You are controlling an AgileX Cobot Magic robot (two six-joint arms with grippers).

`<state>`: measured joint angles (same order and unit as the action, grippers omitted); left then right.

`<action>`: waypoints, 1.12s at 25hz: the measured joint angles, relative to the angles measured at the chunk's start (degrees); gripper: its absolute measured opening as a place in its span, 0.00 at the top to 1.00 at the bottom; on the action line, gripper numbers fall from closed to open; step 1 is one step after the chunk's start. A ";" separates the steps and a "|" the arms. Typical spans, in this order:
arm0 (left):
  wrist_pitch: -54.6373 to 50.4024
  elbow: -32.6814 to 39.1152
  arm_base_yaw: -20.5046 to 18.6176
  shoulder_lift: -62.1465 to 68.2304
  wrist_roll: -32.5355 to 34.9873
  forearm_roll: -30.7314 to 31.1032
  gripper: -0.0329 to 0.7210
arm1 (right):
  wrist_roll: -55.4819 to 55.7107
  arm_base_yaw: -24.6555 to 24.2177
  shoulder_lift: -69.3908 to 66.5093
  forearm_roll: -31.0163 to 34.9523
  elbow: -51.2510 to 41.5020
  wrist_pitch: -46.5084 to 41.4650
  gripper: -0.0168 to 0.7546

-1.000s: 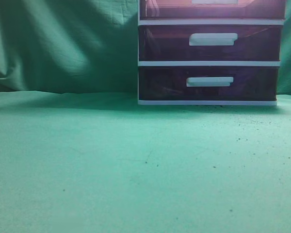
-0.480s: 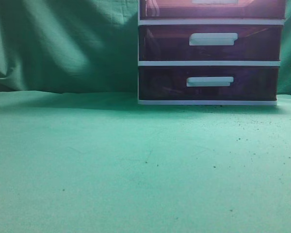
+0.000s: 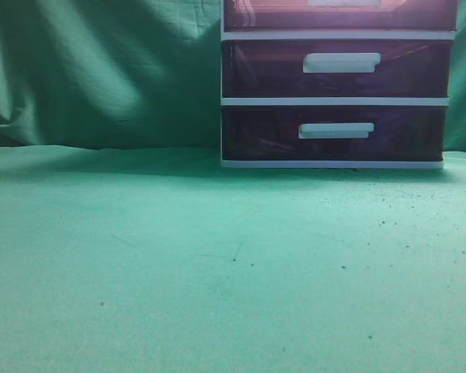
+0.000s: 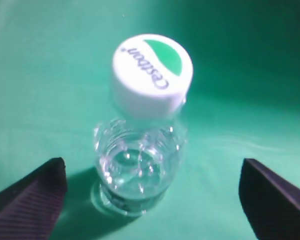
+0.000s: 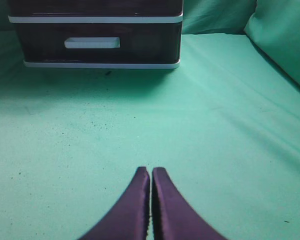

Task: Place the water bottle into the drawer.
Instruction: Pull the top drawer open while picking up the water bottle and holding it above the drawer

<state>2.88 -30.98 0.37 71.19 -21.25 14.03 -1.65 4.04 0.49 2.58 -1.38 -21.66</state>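
No shift outside; left hand (image 4: 150,200) spread astride upright water bottle (image 4: 140,160), right hand (image 5: 150,200) pressed together.

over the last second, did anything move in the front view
Nothing visibly changed there. The cabinet sits in the same spot on the green cloth, its drawers shut as before, and no arm or bottle has come into that view.
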 joint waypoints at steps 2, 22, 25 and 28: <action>0.49 -2.23 0.00 3.84 0.00 0.00 0.11 | 0.00 0.00 0.00 0.00 0.00 0.00 0.98; -4.87 -10.71 0.48 12.48 0.00 4.40 0.58 | 0.00 0.00 0.00 0.00 0.00 0.00 0.98; -13.93 -14.99 4.25 7.72 0.00 4.40 0.58 | 0.00 0.00 0.00 0.00 0.00 0.00 0.98; -22.74 -21.12 9.97 3.28 0.27 4.40 0.58 | 0.00 0.00 0.00 0.00 0.00 0.00 0.98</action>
<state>-19.85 -52.10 10.34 74.47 -20.98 18.42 -1.65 4.04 0.49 2.58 -1.38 -21.66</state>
